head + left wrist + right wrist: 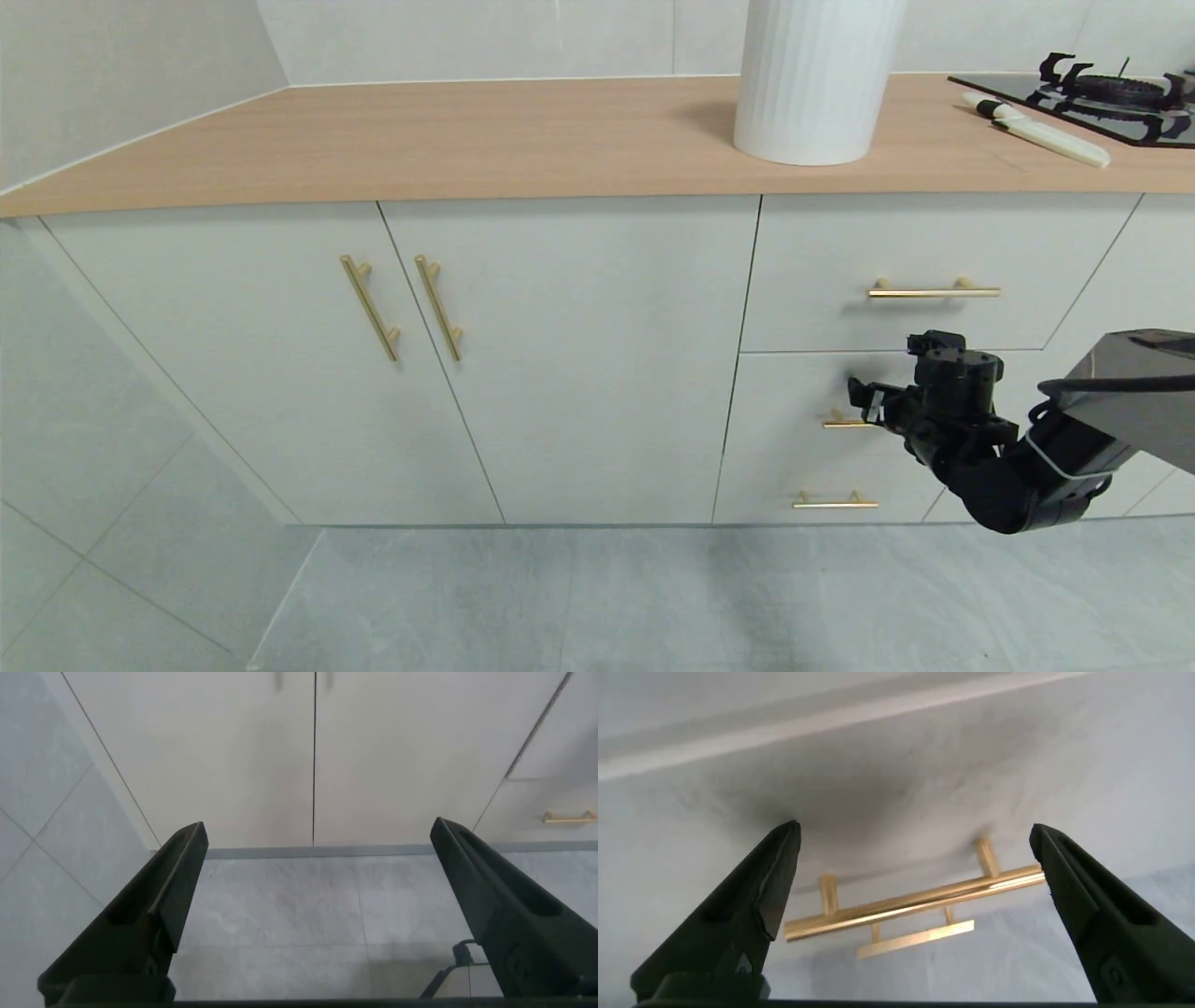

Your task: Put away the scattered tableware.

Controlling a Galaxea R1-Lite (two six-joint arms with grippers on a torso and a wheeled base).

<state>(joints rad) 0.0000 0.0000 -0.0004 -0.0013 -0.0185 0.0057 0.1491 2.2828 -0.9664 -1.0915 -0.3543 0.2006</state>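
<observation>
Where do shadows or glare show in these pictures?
Head view: the vase casts a soft shadow on the counter; the right gripper darkens the drawer behind it. Right wrist view: a dark shadow lies on the drawer by the handle, which shows a bright glint.

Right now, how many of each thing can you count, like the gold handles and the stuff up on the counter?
gold door handles: 2
gold drawer handles: 3
white ribbed container: 1
white knife: 1
stove burner: 1
Total: 8
</observation>
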